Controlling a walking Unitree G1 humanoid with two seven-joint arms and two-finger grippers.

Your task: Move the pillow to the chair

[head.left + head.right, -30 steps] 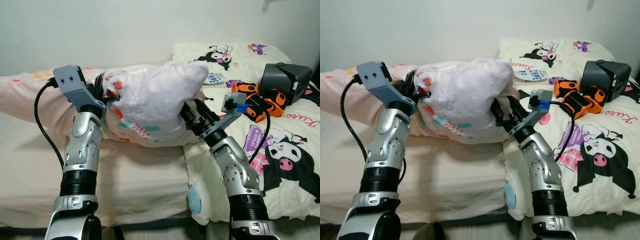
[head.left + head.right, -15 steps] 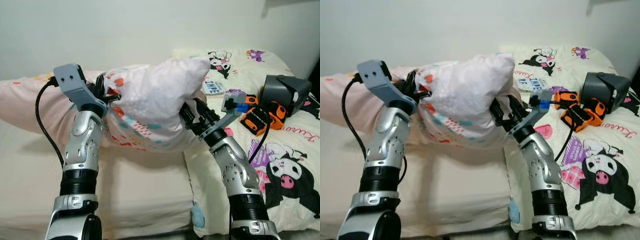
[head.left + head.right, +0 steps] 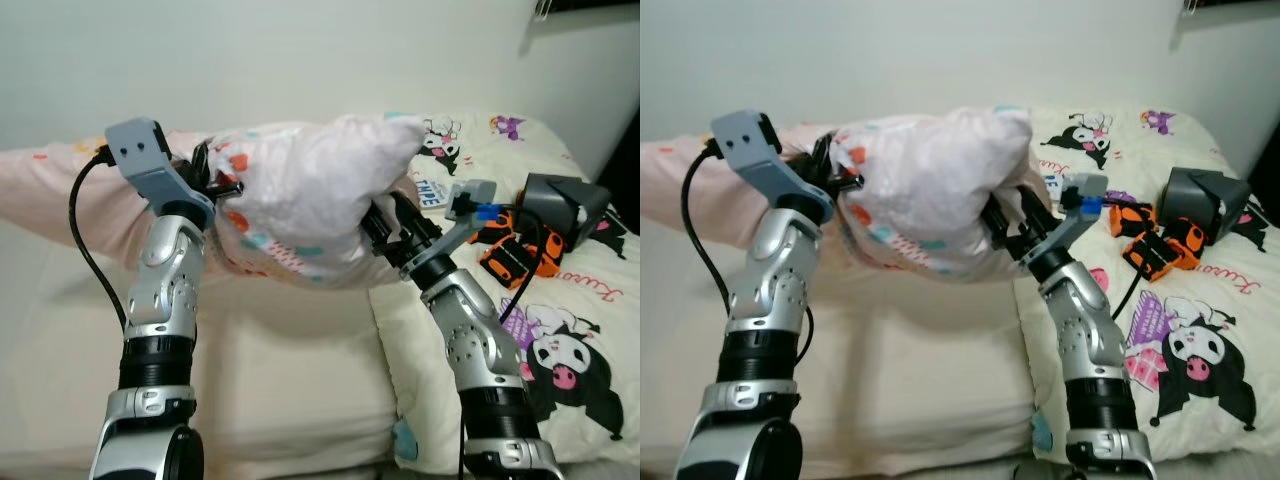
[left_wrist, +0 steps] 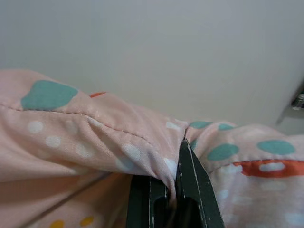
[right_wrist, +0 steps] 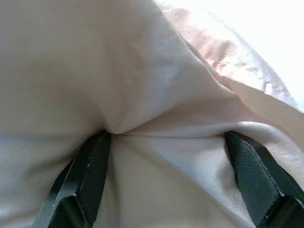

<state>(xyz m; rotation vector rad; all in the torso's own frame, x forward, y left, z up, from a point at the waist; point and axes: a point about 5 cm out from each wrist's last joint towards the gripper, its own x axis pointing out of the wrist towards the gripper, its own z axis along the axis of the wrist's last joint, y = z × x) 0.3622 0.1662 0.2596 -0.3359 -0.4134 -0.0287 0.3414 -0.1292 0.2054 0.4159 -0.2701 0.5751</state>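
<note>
One pillow (image 3: 310, 205), pale pink with coloured dots and hearts, is held up in the air between two silver robot arms, above a bed (image 3: 290, 380) covered in a plain cream sheet. The left gripper (image 3: 212, 187) is set near the pillow's middle; in the left wrist view its two black fingers (image 4: 190, 190) are seen pressed together with a fold of the dotted fabric pinched between them. The right gripper (image 3: 385, 222) is pushed into the pillow's right side; in the right wrist view its two fingers (image 5: 83, 178) are spread wide apart, with the pale fabric bulging between them and touching both. The pillow's pink left end is seen behind the left arm. On the right of the bed one cream blanket (image 3: 560, 330) printed with black-and-white cartoon figures is spread. On that blanket, well apart from the pillow, lie one dark grey boxy object (image 3: 560, 200) and two orange-and-black objects (image 3: 515, 255) just beside it. One black cable (image 3: 95, 255) is looped down from the left wrist
</note>
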